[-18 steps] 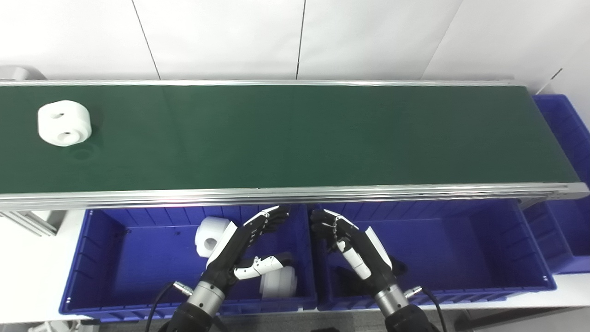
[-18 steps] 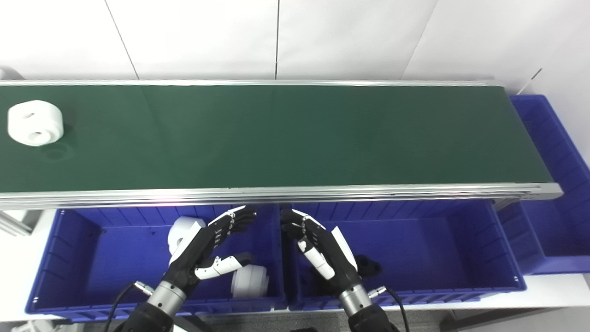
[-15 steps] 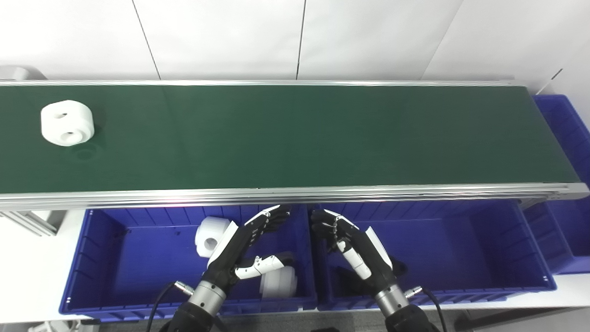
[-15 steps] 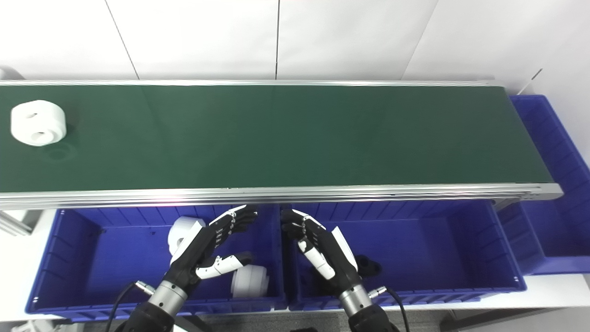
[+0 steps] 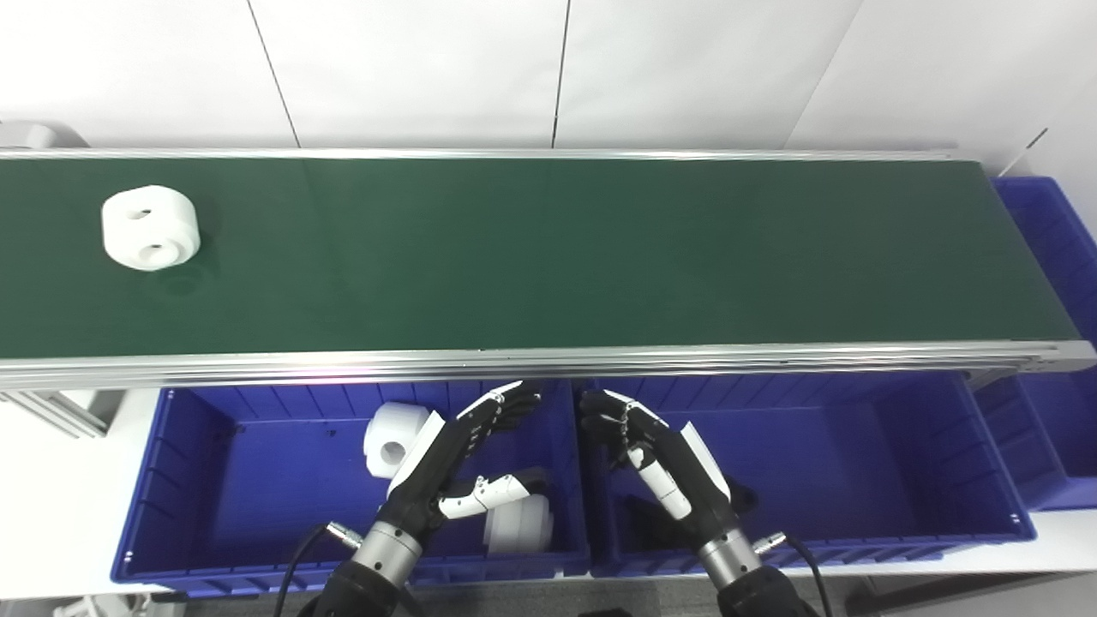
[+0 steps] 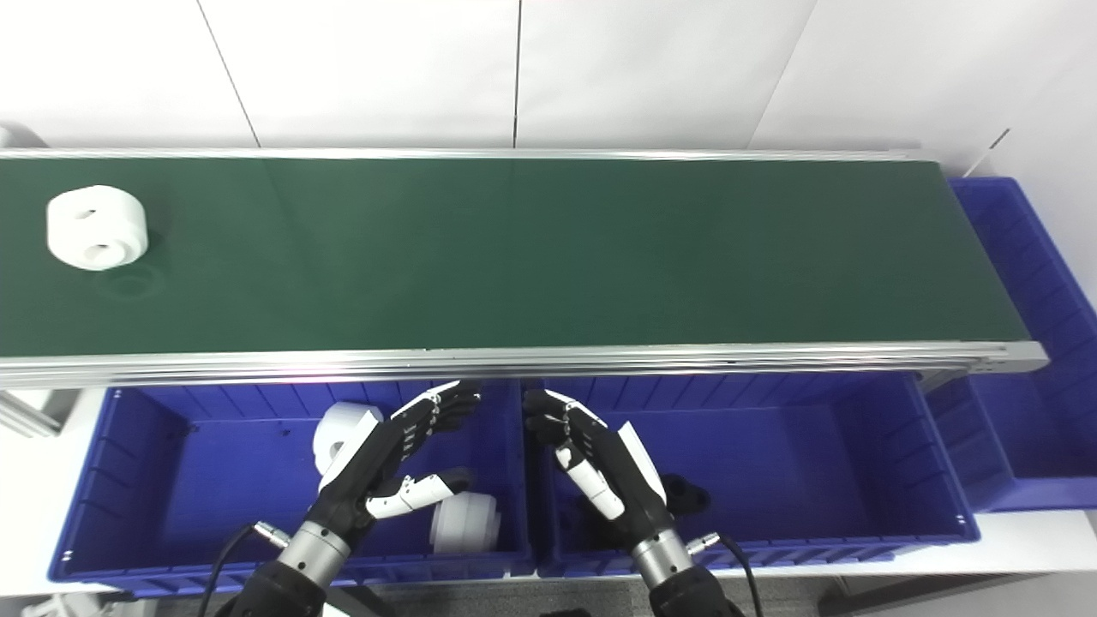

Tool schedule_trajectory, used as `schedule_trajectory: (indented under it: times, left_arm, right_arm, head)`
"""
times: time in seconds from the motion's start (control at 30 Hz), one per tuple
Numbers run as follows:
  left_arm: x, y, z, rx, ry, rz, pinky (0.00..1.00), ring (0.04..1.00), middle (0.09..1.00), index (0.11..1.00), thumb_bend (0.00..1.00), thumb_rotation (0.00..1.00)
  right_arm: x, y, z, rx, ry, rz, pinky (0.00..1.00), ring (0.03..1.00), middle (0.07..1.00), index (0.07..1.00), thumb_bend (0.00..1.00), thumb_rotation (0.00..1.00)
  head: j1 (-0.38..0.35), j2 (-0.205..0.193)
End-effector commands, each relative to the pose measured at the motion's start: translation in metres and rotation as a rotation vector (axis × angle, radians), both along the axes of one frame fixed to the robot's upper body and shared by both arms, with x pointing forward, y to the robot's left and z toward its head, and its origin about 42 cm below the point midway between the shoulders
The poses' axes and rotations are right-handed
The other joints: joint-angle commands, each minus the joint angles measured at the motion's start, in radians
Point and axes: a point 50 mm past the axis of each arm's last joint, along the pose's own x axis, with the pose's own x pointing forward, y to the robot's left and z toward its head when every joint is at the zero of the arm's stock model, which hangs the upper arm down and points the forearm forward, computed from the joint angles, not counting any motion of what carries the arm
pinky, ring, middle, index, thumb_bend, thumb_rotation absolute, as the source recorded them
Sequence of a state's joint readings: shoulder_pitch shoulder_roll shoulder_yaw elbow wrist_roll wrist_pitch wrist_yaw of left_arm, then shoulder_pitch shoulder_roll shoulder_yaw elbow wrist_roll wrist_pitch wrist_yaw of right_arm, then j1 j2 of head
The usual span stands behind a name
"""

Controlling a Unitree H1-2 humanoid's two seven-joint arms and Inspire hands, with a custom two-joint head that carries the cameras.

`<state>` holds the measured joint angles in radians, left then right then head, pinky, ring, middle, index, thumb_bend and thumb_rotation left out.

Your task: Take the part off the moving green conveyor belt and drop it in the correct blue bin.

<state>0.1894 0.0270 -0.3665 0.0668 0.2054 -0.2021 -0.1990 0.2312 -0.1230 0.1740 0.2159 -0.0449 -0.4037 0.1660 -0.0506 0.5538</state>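
A white rounded part with two holes (image 5: 151, 228) lies on the green conveyor belt (image 5: 548, 257) at its far left. My left hand (image 5: 450, 458) hovers open over the left blue bin (image 5: 184, 480), fingers spread, holding nothing. My right hand (image 5: 660, 458) hovers open over the middle blue bin (image 5: 857, 463), also empty. Both hands sit below the belt's near rail, far to the right of the part.
Two white parts (image 5: 392, 437) (image 5: 518, 524) lie in the left bin. A dark part (image 6: 681, 493) lies in the middle bin, partly hidden by my right hand. A third blue bin (image 5: 1050, 283) stands at the belt's right end. A white wall is behind.
The white part has ridden the belt to the right by a small amount. Both hands have stayed where they were.
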Motion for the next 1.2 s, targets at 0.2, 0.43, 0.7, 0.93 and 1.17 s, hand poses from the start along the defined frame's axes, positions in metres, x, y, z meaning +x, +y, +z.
schedule_trajectory:
  times: [0.2, 0.43, 0.7, 0.93, 1.17]
  left_arm:
    - [0.006, -0.005, 0.009, -0.026, -0.073, -0.004, 0.83, 0.847, 0.847, 0.842, 0.67, 0.64]
    - [0.006, -0.005, 0.009, -0.018, -0.074, -0.004, 0.83, 0.849, 0.847, 0.844, 0.67, 0.65]
    - [0.006, -0.008, -0.008, -0.025, -0.073, -0.007, 0.82, 0.847, 0.847, 0.842, 0.68, 0.64]
    - [0.012, -0.014, -0.025, -0.004, -0.077, -0.013, 0.74, 0.807, 0.822, 0.808, 0.7, 0.65]
    - [0.017, -0.017, -0.032, -0.009, -0.081, -0.011, 0.73, 0.794, 0.809, 0.796, 0.69, 0.66]
  right_arm:
    - [0.005, -0.001, 0.009, 0.015, -0.082, 0.005, 0.75, 0.788, 0.829, 0.83, 0.79, 0.97]
    - [0.005, -0.001, 0.008, 0.014, -0.076, 0.006, 0.75, 0.79, 0.83, 0.831, 0.8, 0.97]
    - [0.006, -0.004, -0.004, 0.03, -0.032, 0.0, 0.75, 0.793, 0.832, 0.826, 0.8, 0.96]
    - [0.012, -0.01, -0.019, 0.017, 0.02, -0.014, 0.72, 0.773, 0.809, 0.797, 0.8, 0.93]
    - [0.018, -0.015, -0.026, 0.015, 0.047, -0.015, 0.71, 0.765, 0.804, 0.787, 0.78, 0.92]
  head:
    - [0.0, 0.002]
    - [0.002, -0.007]
    - [0.042, -0.147]
    - [0.076, -0.228]
    - [0.117, -0.256]
